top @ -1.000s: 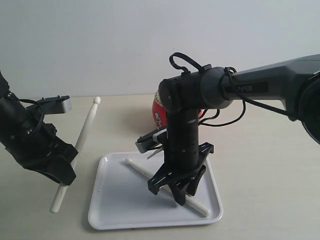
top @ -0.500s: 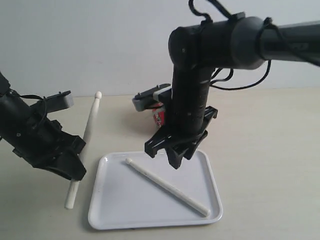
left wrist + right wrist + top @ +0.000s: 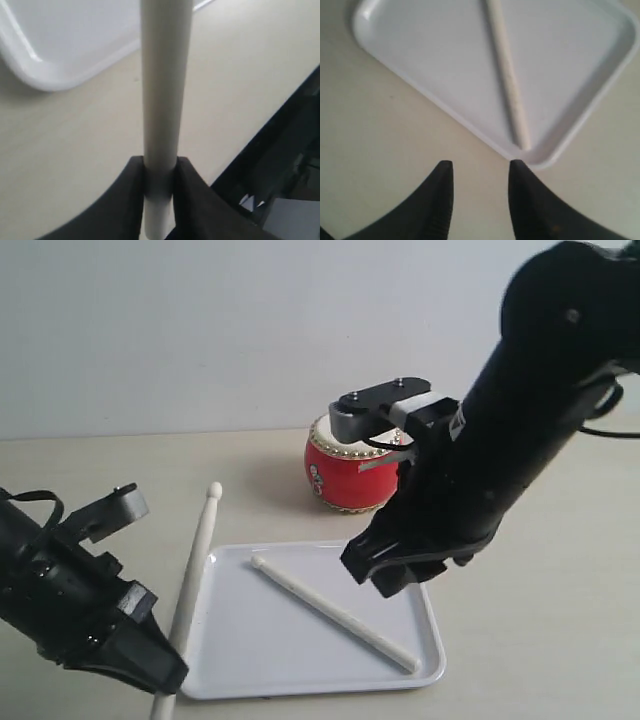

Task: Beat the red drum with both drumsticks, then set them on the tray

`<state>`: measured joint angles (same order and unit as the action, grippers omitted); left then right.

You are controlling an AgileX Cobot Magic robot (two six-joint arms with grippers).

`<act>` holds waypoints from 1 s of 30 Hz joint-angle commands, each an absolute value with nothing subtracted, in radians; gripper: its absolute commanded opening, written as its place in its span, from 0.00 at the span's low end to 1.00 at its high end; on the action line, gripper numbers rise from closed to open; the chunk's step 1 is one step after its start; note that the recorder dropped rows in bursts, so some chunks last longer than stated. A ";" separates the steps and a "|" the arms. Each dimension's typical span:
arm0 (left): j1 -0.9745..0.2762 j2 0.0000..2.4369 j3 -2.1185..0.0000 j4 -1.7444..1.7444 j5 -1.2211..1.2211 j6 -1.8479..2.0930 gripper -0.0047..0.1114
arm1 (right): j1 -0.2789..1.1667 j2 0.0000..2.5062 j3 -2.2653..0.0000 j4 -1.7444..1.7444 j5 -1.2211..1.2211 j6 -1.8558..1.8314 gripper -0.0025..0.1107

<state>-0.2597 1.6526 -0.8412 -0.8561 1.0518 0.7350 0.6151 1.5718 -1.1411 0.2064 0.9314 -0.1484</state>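
The left end effector [image 3: 159,169], low, clamps a drumstick [image 3: 165,75]; the right end effector [image 3: 479,169] hangs raised, jaws apart.

Two black arms. Right arm [image 3: 530,410] thick, round and a bit shiny. Grey box [image 3: 378,400] on it, with two small screws on top. Thin black cable [image 3: 382,444] under the box. Left arm [image 3: 60,605] blocky, with a grey block [image 3: 118,508] and a black wire loop [image 3: 45,497]. On the right gripper [image 3: 480,162], two black curved fingers [image 3: 442,205] with fine ridges.
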 commanded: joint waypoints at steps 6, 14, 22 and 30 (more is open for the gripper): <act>-0.281 1.595 -0.672 -1.292 1.052 1.028 0.04 | 0.616 1.519 -0.881 0.979 0.676 -0.656 0.35; -0.281 1.595 -0.555 -1.432 1.056 1.181 0.04 | 0.616 1.550 -0.874 1.283 0.623 -0.889 0.35; -0.281 1.595 -0.548 -1.512 1.061 1.287 0.04 | 0.616 1.556 -0.874 1.355 0.633 -0.888 0.41; -0.281 1.595 -0.548 -1.514 1.061 1.324 0.04 | 0.616 1.606 -0.876 1.409 0.734 -0.959 0.51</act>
